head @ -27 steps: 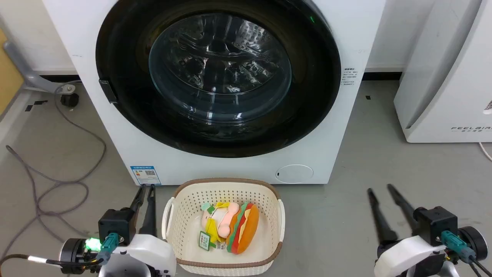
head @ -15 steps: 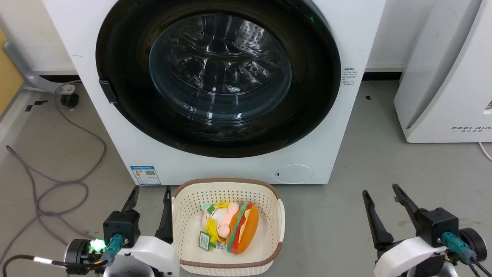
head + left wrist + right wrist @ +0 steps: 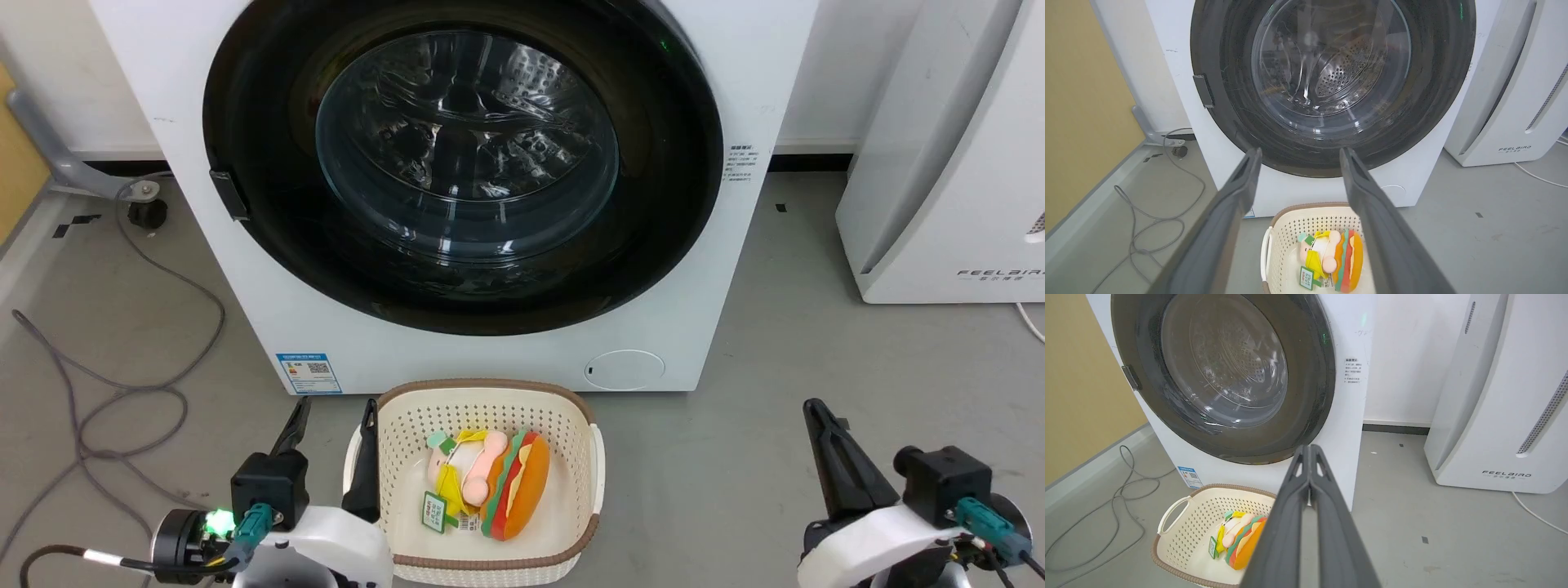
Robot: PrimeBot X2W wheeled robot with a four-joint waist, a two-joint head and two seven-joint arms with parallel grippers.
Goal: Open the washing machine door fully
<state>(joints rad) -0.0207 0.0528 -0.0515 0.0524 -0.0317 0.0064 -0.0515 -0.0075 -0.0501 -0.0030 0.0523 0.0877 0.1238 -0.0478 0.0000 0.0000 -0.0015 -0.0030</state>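
The washing machine door [image 3: 669, 204] is a big glossy black round with a clear bulging glass centre, lying shut and flush against the white machine front [image 3: 457, 359]. A small dark latch tab [image 3: 229, 193] sits on its left rim. The door also shows in the left wrist view [image 3: 1437, 102] and the right wrist view [image 3: 1310, 396]. My left gripper [image 3: 337, 404] hovers low over the floor just left of the basket, open and holding nothing [image 3: 1300, 152]. At the lower right, well away from the door, my right gripper [image 3: 812, 404] has its fingers pressed together [image 3: 1309, 447], shut on nothing.
A cream perforated basket [image 3: 482, 384] with a plush burger toy [image 3: 514, 482] stands on the floor right before the machine. A white FEELBAIR appliance [image 3: 939, 163] stands to the right. Grey cables [image 3: 122, 392] loop over the floor at left, near a yellow panel [image 3: 1081, 102].
My left gripper has gone from shut to open and shifted slightly right. My right gripper spread briefly, then shut, and its wrist turned. The door has not moved.
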